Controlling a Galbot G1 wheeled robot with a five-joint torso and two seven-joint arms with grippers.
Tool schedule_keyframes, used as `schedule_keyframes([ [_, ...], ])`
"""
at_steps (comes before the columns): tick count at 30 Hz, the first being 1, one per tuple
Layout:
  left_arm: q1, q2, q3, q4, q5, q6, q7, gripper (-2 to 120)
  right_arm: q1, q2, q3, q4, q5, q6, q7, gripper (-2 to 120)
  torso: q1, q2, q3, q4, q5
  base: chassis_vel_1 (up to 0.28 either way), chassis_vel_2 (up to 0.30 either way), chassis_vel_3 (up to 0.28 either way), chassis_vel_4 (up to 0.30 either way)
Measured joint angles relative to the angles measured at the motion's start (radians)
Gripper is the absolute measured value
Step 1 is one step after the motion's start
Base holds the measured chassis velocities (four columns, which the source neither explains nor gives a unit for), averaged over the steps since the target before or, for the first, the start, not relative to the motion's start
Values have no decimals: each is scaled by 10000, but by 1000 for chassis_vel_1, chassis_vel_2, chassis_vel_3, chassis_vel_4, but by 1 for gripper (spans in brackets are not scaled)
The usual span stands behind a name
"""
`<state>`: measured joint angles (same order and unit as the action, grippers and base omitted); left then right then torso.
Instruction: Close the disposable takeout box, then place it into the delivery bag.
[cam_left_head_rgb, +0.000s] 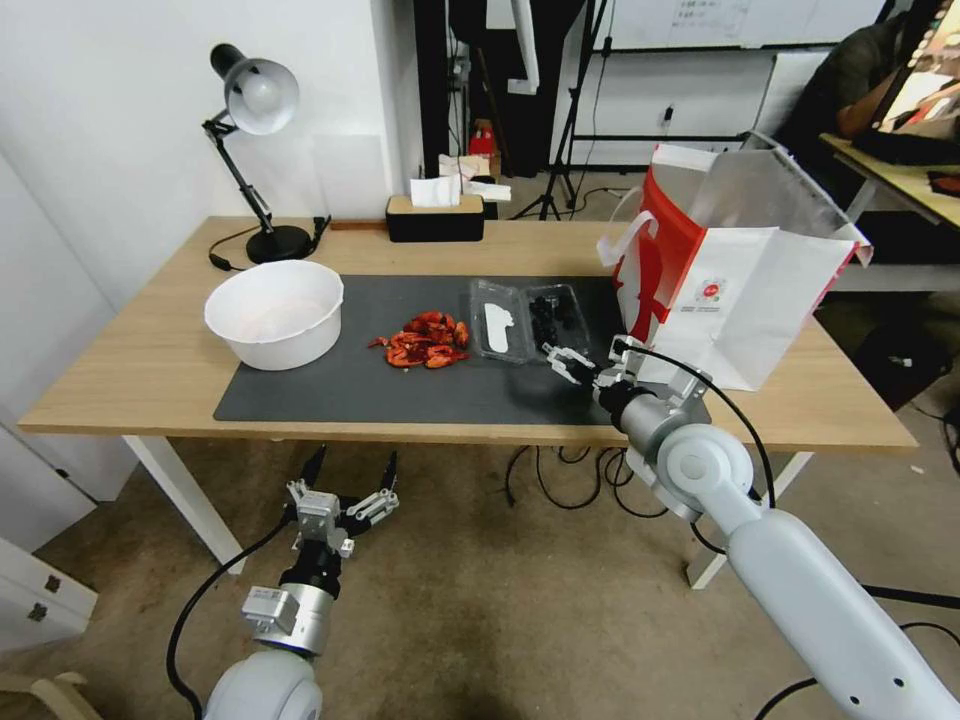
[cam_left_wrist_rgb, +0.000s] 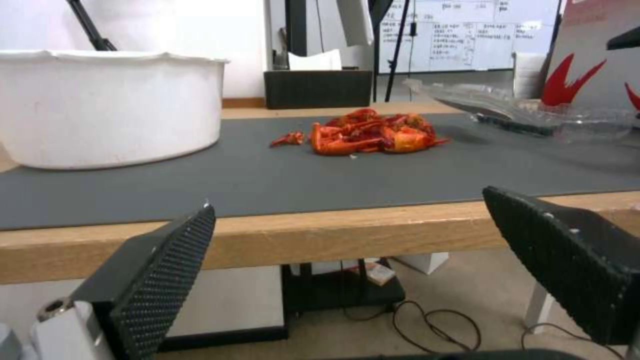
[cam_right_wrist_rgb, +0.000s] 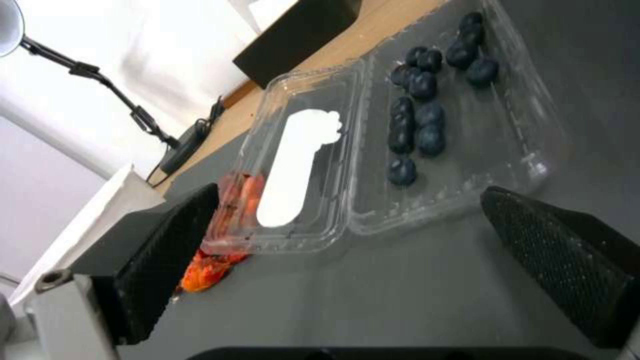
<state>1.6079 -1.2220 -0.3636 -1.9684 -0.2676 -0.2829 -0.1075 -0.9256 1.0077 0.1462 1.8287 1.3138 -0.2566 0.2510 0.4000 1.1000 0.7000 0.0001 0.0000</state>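
Observation:
The disposable takeout box lies open and flat on the dark mat. Its lid half carries a white label, and its tray half holds dark berries. My right gripper hovers open just in front of the box's near edge, with nothing between its fingers. In the right wrist view the box spans the gap between them. The delivery bag stands open to the right of the box, white with red sides and foil lining. My left gripper is held open in front of the table's front edge.
A round white bowl sits on the mat's left end. A pile of red crayfish lies between bowl and box. A desk lamp and a black tissue box stand at the table's back edge. Cables hang under the table.

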Motion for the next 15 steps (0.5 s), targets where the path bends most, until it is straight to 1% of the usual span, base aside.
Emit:
schedule_keyframes([
  [5, -68, 50, 17, 5, -52, 4, 0, 100, -517, -262, 307, 512, 181, -15, 17, 100, -1, 0, 0, 0, 0, 0, 0, 0, 0],
  [7, -93, 52, 20, -15, -92, 14, 5, 100, -942, -438, 575, 1057, 226, -29, -52, 100, -1, -1, 0, 0, 2, 0, 0, 0, 0],
  [9, -102, 40, 17, -65, -137, 21, 9, 100, -1832, -674, 1016, 2119, 61, -23, -290, 100, -1, 0, -1, 0, -2, 0, 0, 0, 0],
  [10, -102, 40, 17, -65, -137, 21, 9, 100, -1832, -674, 1016, 2119, 61, -23, -290, 100, -1, 0, -1, 0, -2, 0, 0, 0, 0],
  [11, -98, 29, 13, -88, -155, 22, 12, 100, -2356, -746, 1250, 2581, -464, 85, -441, 100, -1, 0, -1, 0, -2, 0, 0, 0, 0],
  [12, -86, 21, 4, -112, -180, 22, 15, 100, -2905, -767, 1476, 2968, -1424, 374, -654, 100, -2, 0, -1, -4, -1, 0, 0, 0, 0],
  [13, -75, 13, 2, -140, -222, 14, 24, 100, -3612, -671, 1812, 3317, -2854, 796, -985, 100, -2, 1, -2, -1, -4, 0, 0, 0, 0],
  [14, -75, 13, 2, -140, -222, 14, 24, 100, -3612, -671, 1812, 3317, -2854, 796, -985, 100, -2, 1, -2, -1, -4, 0, 0, 0, 0],
  [15, -66, 11, 4, -171, -276, 8, 41, 100, -4262, -467, 2173, 3529, -4063, 1190, -1260, 100, -2, 0, -2, 0, -3, 0, 0, 0, 0],
])
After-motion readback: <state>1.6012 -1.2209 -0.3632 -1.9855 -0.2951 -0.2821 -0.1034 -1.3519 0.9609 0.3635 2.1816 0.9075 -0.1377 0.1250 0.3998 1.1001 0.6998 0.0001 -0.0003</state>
